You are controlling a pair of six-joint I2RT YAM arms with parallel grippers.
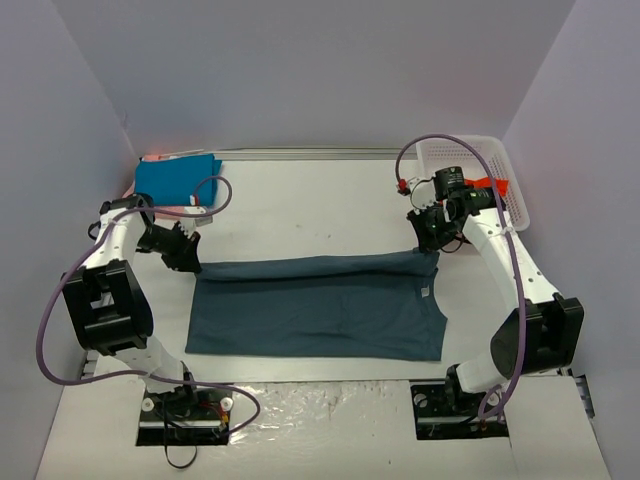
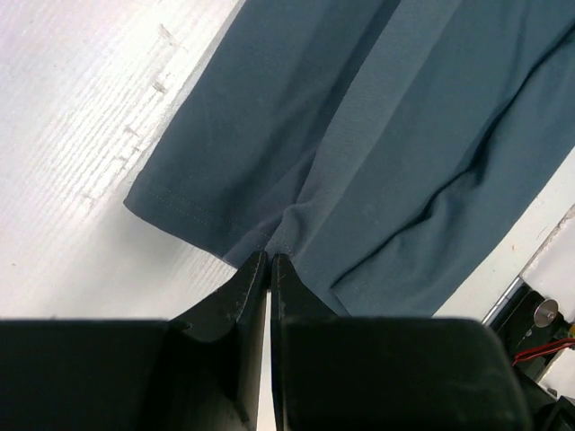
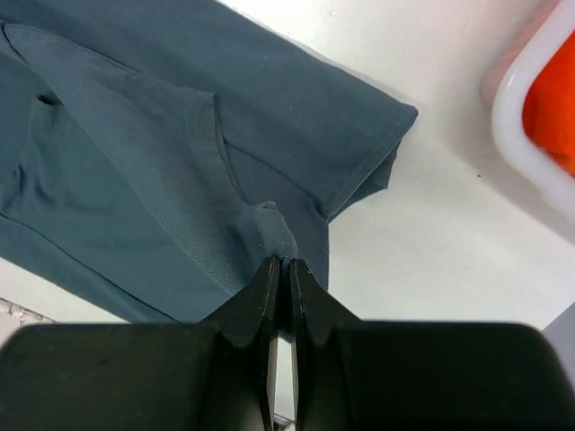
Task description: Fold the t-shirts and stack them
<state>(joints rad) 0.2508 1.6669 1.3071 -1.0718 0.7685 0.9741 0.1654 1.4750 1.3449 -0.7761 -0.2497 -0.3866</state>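
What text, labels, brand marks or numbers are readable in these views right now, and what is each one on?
No text can be read in any view.
Small pale tag on the dark blue-grey t-shirt: too small to read.
Teal t-shirt and white basket: no print visible.
Wrist views: plain cloth only, no lettering.

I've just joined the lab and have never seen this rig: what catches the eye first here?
A grey shirt lies spread across the middle of the table, its far edge pinched at both ends by the left gripper and right gripper. A folded teal shirt sits at the far left, and a white basket holding orange-red cloth at the far right.
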